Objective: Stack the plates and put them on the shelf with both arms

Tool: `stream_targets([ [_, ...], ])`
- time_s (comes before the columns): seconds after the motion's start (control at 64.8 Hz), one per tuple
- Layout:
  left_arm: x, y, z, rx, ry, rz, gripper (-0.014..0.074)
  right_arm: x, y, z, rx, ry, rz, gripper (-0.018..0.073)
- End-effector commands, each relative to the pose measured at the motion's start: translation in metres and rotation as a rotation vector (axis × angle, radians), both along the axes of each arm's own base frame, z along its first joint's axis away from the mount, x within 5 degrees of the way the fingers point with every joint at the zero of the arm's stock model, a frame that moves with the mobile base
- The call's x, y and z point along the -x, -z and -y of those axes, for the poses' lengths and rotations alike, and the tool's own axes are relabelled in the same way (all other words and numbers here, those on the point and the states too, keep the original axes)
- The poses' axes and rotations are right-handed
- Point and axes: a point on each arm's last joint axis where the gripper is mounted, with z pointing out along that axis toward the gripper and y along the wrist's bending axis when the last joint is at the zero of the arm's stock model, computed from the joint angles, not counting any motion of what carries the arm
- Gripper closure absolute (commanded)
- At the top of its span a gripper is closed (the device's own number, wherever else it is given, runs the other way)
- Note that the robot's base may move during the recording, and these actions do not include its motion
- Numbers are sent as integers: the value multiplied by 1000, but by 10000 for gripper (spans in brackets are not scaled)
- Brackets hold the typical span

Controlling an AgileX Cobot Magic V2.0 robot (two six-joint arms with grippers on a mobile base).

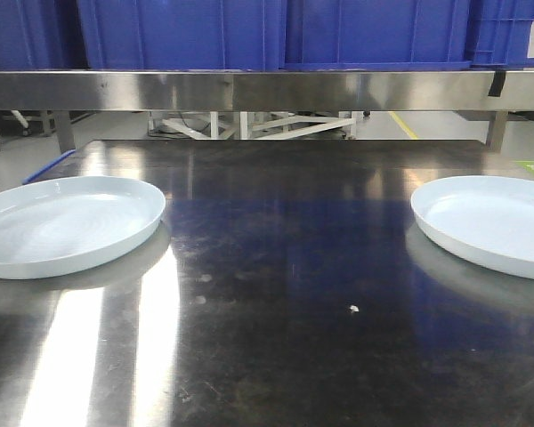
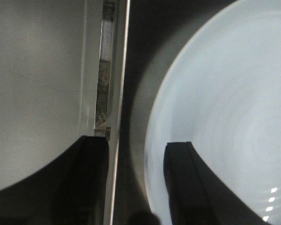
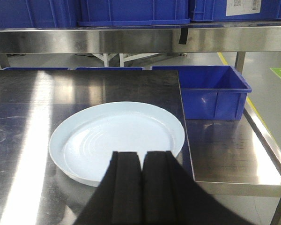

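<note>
A dark, scuffed stainless-steel tabletop [image 1: 285, 294] fills the lower two thirds of the front view, with bright streaks of glare at lower left. A first plate [image 1: 67, 222], large, round, shallow and glossy pale bluish-white, lies flat on it at the middle left edge of the frame. A second plate [image 1: 489, 222] of the same kind lies flat at the middle right, cut off by the frame and well apart from the first. A small white speck [image 1: 354, 309] rests on the bare metal between them, lower centre-right. Across the top runs a brushed-steel shelf [image 1: 249, 89] carrying blue plastic crates [image 1: 187, 31] side by side. In the right wrist view, an adjoining steel surface [image 3: 229, 150] at lower right holds an open blue plastic bin [image 3: 210, 93] at its far end.
</note>
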Motion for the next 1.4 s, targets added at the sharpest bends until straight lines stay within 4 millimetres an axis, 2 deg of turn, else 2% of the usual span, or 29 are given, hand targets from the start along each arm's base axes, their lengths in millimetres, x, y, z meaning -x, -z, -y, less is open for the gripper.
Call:
stream_targets([
  [0.0, -5, -18, 2, 20, -25, 81, 234, 1, -8, 1, 7, 8, 103, 504],
  [0.448, -9, -6, 2, 20, -27, 58, 242, 1, -8, 1, 7, 8, 103, 504],
  [0.556, -9, -6, 3, 20, -24, 57, 314, 1, -8, 1, 7, 8, 103, 504],
  [0.648, -9, -6, 3, 21, -23, 51, 413, 1, -8, 1, 7, 8, 103, 504],
  [0.741, -9, -10, 4, 23, -15, 42, 520, 1, -8, 1, 7, 8, 103, 504],
  [1.065, -8, -40, 6, 28, 21, 52, 510, 1, -8, 1, 7, 8, 103, 504],
  [1.25, -8, -54, 31, 89, 73, 52, 510, 1, -8, 1, 7, 8, 103, 504],
  [1.389, -10, -67, 64, 266, 74, 82, 510, 1, -8, 1, 7, 8, 103, 504],
])
